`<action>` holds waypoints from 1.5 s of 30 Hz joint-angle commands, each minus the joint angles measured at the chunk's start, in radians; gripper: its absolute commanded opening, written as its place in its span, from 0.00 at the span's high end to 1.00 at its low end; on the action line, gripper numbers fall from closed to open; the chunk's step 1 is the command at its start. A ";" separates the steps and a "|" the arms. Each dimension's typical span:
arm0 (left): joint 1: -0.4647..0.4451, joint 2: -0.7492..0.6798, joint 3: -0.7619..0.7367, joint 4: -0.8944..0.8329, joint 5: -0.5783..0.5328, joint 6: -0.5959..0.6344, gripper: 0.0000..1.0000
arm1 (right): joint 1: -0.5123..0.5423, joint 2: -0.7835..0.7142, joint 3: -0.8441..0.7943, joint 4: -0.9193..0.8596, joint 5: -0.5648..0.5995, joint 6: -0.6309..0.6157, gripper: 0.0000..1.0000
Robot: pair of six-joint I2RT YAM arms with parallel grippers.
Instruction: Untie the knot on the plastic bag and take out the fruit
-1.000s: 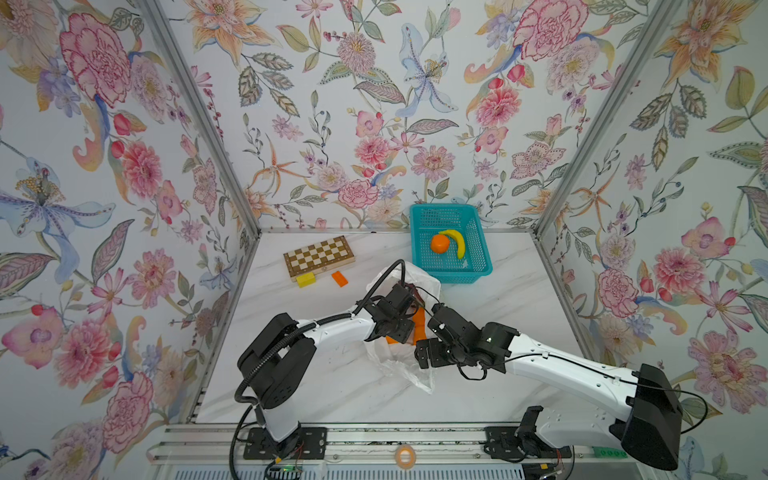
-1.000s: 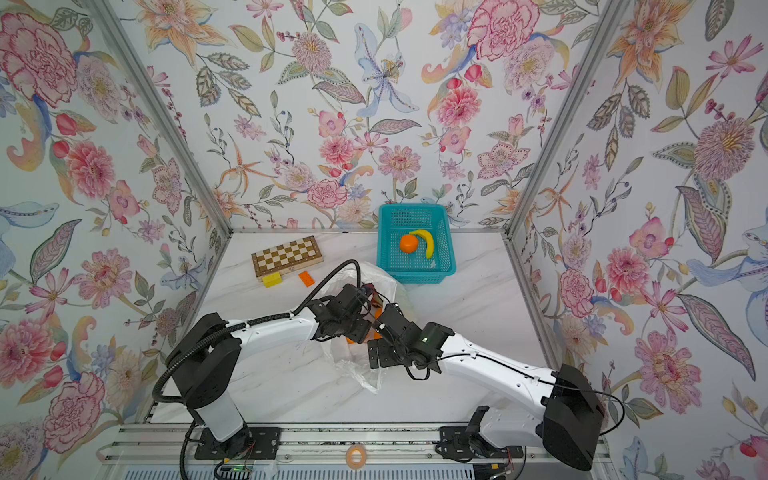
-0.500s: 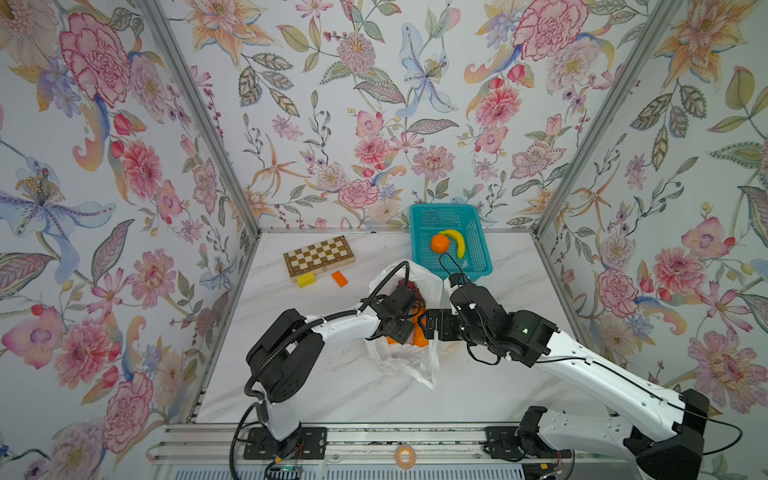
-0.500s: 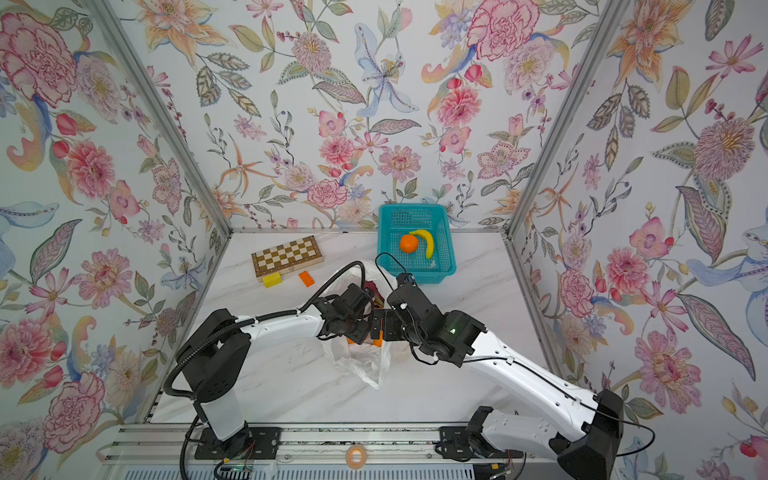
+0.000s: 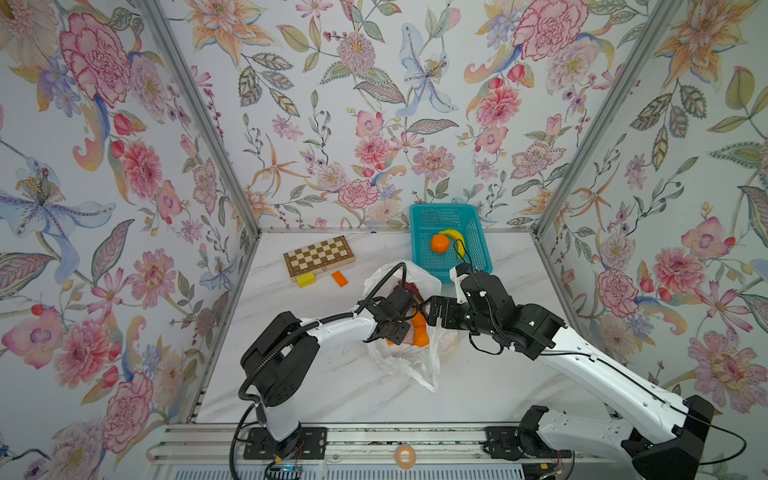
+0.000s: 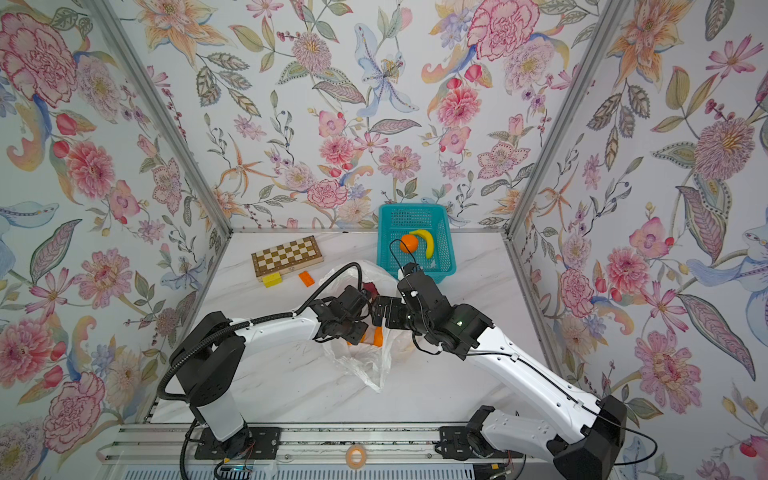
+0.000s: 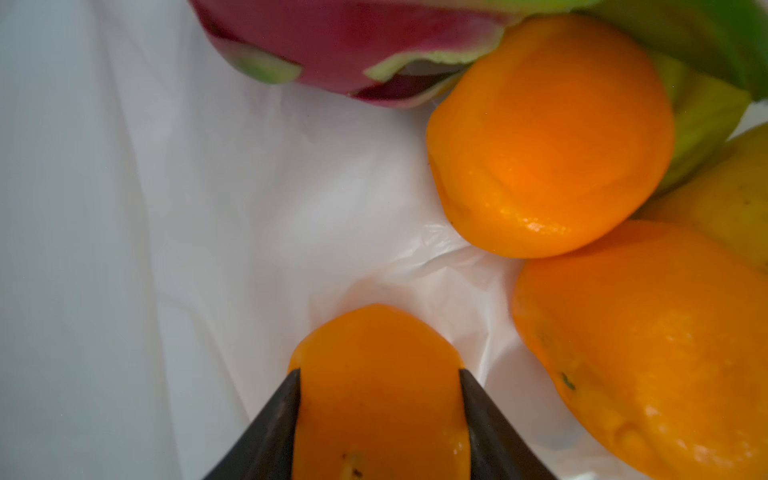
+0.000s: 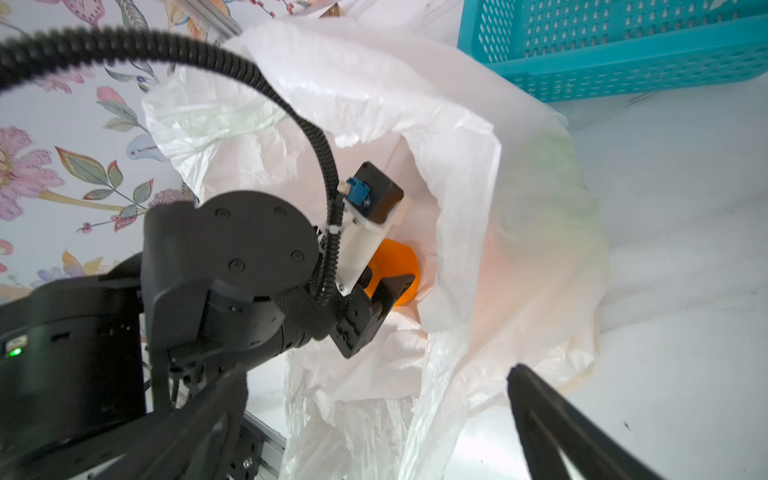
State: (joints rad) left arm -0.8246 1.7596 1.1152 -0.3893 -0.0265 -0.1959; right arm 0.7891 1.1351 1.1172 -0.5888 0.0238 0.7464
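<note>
One orange (image 7: 376,340) clamped inside the opened plastic bag (image 5: 415,365)
Bag on the table (image 5: 332,386); left tool (image 7: 379,372) pinches its sides to lift it out, right tool (image 8: 378,370) hovers spread wide beside the bag, likely to steady it.

Frame edges cut off the pink-red dragon fruit (image 7: 353,41) and the round orange (image 7: 378,415) gripped by the left end effector (image 7: 379,372).
</note>
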 commanded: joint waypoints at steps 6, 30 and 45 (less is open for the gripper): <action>0.027 -0.164 -0.052 0.038 0.012 0.001 0.47 | -0.110 -0.051 -0.040 0.091 -0.090 0.101 0.01; 0.117 -0.571 -0.184 0.679 0.317 0.179 0.42 | -0.292 -0.112 0.042 0.238 -0.253 0.169 0.01; 0.129 -0.513 -0.076 0.825 0.425 0.161 0.42 | -0.312 -0.055 0.107 0.335 -0.346 0.282 0.01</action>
State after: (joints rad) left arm -0.7067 1.2278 1.0035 0.4335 0.4332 -0.0238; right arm 0.4808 1.0691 1.1847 -0.1780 -0.3595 1.0130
